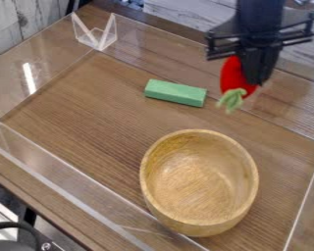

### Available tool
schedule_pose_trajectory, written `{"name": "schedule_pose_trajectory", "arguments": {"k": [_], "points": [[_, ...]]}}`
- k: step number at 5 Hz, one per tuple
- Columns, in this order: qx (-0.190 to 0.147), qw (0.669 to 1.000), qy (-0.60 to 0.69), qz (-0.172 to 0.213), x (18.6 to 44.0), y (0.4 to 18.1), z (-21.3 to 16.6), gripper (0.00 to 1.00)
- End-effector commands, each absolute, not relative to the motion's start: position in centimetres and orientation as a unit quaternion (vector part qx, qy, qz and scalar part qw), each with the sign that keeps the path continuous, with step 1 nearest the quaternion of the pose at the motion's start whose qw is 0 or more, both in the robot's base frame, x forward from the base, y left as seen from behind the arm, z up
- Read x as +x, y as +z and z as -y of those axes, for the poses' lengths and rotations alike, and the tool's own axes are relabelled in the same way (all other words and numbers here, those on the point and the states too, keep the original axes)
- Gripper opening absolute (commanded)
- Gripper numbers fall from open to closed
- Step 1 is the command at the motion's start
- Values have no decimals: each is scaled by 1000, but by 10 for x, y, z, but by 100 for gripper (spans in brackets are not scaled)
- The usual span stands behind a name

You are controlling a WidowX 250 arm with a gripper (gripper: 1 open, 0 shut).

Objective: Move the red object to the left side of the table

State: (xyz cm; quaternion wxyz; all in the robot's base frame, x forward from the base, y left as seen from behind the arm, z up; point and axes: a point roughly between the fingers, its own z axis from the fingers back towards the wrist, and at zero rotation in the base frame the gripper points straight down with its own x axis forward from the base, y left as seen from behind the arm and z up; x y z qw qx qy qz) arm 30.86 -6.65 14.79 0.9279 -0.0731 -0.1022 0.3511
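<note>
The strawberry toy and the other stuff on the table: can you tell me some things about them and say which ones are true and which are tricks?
1. The gripper is shut on the red object. True.
2. The red object is lying inside the wooden bowl. False: it hangs in the gripper above the table; the bowl is empty.
3. The green block lies flat on the table. True.
4. The green block is stacked on the bowl's rim. False: it lies apart from the bowl, farther back.
5. The red object's green leafy end points downward. True.
</note>
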Motion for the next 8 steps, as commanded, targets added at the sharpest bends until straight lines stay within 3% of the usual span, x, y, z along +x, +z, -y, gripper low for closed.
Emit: {"name": "schedule_pose_trajectory", "arguments": {"k": [1, 3, 5, 7, 8], "points": [[-84, 917, 366, 133, 313, 165, 74, 0], [-75, 911, 382, 137, 310, 164, 92, 0], [-61, 898, 411, 145, 296, 193, 13, 0], [-28, 815, 559, 150, 275, 193, -55, 0], [-21, 798, 583, 151, 272, 178, -73, 0]]}}
